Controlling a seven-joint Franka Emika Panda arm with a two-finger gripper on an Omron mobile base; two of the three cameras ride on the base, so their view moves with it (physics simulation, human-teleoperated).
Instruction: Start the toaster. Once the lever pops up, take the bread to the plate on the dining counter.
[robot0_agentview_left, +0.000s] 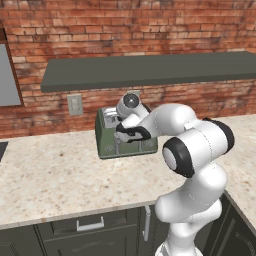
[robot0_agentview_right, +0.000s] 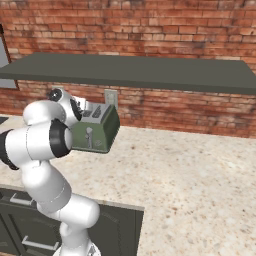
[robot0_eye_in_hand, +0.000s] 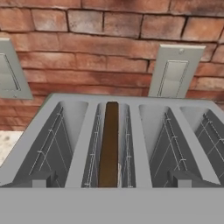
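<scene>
The sage-green toaster (robot0_agentview_left: 106, 142) (robot0_agentview_right: 98, 131) stands on the beige stone counter (robot0_agentview_left: 50, 175) against the brick wall. A silver lever (robot0_agentview_right: 89, 136) shows on its front. In the hand view I look down into its four slots, and the dark brown bread (robot0_eye_in_hand: 108, 144) stands on edge in the second slot from the left. My gripper (robot0_eye_in_hand: 113, 180) hovers just above the toaster's top, open, with a finger tip (robot0_eye_in_hand: 43, 179) at each side and nothing between them. The plate and the dining counter are out of view.
A dark shelf (robot0_agentview_left: 150, 70) runs along the wall above the toaster. Wall outlets (robot0_eye_in_hand: 175, 72) (robot0_agentview_left: 75, 104) sit behind it. The counter's front edge has dark drawers (robot0_agentview_left: 90, 225) below, and the counter stretches on to the right (robot0_agentview_right: 200, 175).
</scene>
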